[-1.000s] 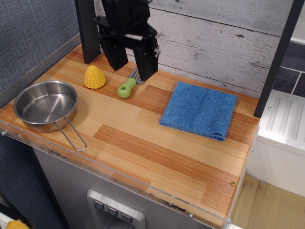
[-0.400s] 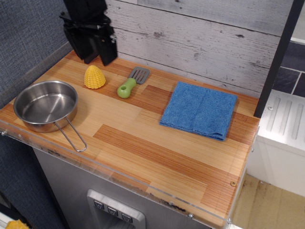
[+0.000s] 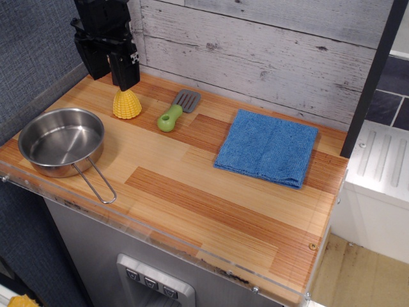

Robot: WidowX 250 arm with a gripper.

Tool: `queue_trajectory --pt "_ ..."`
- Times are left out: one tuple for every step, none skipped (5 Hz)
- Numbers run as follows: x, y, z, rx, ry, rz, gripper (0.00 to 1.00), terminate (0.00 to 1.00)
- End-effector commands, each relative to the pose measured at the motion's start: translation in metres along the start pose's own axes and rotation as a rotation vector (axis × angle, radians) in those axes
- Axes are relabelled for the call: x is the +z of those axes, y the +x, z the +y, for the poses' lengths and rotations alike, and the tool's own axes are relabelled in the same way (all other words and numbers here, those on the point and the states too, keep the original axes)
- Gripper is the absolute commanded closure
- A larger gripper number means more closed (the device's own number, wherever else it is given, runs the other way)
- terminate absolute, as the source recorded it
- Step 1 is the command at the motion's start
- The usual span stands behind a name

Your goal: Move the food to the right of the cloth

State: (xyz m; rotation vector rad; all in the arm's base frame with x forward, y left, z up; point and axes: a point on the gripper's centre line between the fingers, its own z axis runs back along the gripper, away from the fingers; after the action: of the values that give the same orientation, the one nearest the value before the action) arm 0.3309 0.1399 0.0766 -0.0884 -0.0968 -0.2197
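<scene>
While the black gripper [image 3: 110, 71] hangs over the table's far left corner, its two fingers point down with a gap between them, so it stands open and grips nothing. One finger [image 3: 124, 71] ends right at the top of the yellow corn cob piece [image 3: 127, 104]; whether it touches the corn cannot be told from this view. The corn stands upright on its flat end near the far left corner of the wooden table [image 3: 211, 211], tapered tip up. Just beside it toward the middle of the far edge lies a spatula [image 3: 177, 110] with a green handle and grey blade, the blade toward the back wall. Well apart from the corn, toward the far right corner, the folded blue towel [image 3: 267, 147] lies flat, with a strip of bare wood between it and the table's right edge. At the near left corner sits a steel pan [image 3: 61, 142], its wire handle pointing toward the near edge
</scene>
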Motion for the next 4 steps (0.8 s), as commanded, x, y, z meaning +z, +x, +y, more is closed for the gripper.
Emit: queue_trajectory --pt "-0.005 0.016 0.003 -0.009 0.069 -0.013 0.0 0.0" --pt "-0.018 0.018 0.013 0.024 0.081 -0.012 0.0 0.0" --pt "-0.026 0.019 0.018 0.042 0.075 -0.002 0.0 0.0" --pt "-0.033 0.022 0.025 0.061 0.08 0.007 0.0 0.0"
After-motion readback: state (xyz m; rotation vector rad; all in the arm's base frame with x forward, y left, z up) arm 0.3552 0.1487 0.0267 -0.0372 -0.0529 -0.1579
